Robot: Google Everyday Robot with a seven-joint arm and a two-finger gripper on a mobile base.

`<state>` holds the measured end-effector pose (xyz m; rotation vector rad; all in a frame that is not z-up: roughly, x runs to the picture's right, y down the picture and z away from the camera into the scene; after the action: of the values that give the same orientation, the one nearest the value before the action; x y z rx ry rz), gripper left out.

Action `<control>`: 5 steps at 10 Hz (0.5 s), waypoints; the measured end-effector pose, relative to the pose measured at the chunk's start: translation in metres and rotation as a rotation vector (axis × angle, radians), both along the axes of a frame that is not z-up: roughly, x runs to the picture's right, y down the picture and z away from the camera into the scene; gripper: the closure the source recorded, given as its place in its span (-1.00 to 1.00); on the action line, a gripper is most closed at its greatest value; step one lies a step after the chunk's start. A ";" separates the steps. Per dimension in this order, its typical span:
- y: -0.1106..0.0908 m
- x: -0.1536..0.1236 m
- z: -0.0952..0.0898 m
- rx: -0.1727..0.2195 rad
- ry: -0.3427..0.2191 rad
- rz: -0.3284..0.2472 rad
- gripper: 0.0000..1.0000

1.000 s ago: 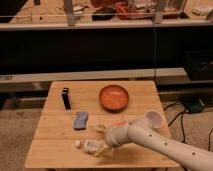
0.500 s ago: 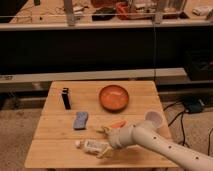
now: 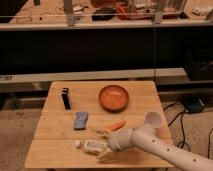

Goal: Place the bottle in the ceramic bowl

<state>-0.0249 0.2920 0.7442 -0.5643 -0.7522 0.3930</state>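
Progress on the job is slight: the bottle [image 3: 93, 146] lies on its side near the front edge of the wooden bench [image 3: 52, 152], white cap pointing left, not yet lifted. The robot's end effector [image 3: 106, 154] sits low at the bottle's right end, touching it or just beside it; whether it is spread or clamped on the bottle cannot be told from this angle. The ceramic bowl [image 3: 113, 97] stands empty toward the back of the bench, well apart from the bottle, with an orange carrot [image 3: 115, 126] lying between them. A blue sponge [image 3: 80, 120] and a black block [image 3: 65, 98] sit to the left. By this showing, the grasp, the lift, the carry past the carrot and the release into the bowl all remain.
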 end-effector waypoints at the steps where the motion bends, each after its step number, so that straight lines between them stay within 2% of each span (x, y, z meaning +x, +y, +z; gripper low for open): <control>1: 0.001 0.001 0.000 0.002 0.001 0.002 0.09; 3: 0.002 0.005 0.002 0.006 0.006 0.009 0.56; 5: 0.003 0.008 0.002 0.009 0.004 0.015 0.92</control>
<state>-0.0170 0.2947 0.7458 -0.5498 -0.7539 0.4047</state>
